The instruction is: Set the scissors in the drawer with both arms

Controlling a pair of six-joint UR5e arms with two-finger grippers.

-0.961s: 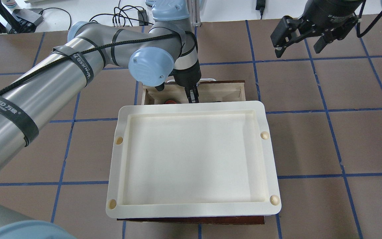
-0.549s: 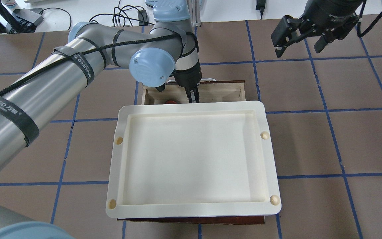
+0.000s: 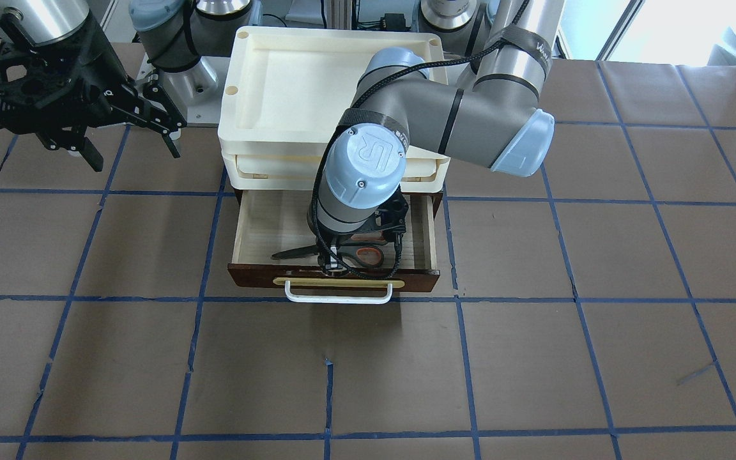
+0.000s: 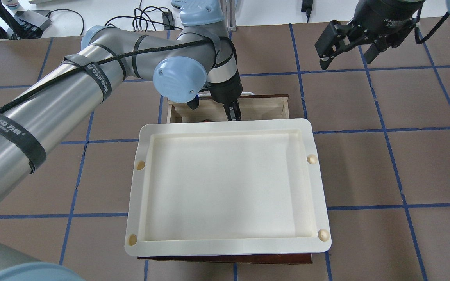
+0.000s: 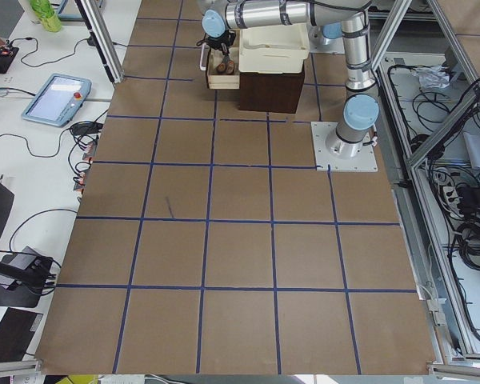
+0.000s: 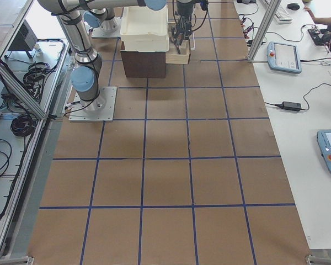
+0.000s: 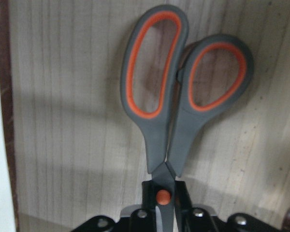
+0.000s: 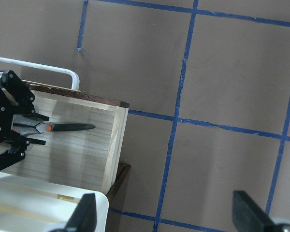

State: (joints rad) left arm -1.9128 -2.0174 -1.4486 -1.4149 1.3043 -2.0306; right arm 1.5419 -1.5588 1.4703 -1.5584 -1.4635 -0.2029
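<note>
The drawer stands pulled out, and its pale wood wall shows in the overhead view and the right wrist view. My left gripper reaches down into it and is opening around the scissors at their pivot. In the left wrist view the scissors point their orange-lined loops away from the gripper, low over the drawer floor. The right wrist view shows the blades sticking out past the left gripper. My right gripper hangs open and empty, off to the drawer's right.
Stacked cream-white trays sit on the dark cabinet and cover the rear of the drawer. The white bar handle sticks out at the drawer's front. The table is brown with blue tape lines.
My left gripper has shifted a little to the right in the drawer with the scissors. My right gripper has drifted slightly to the left.
</note>
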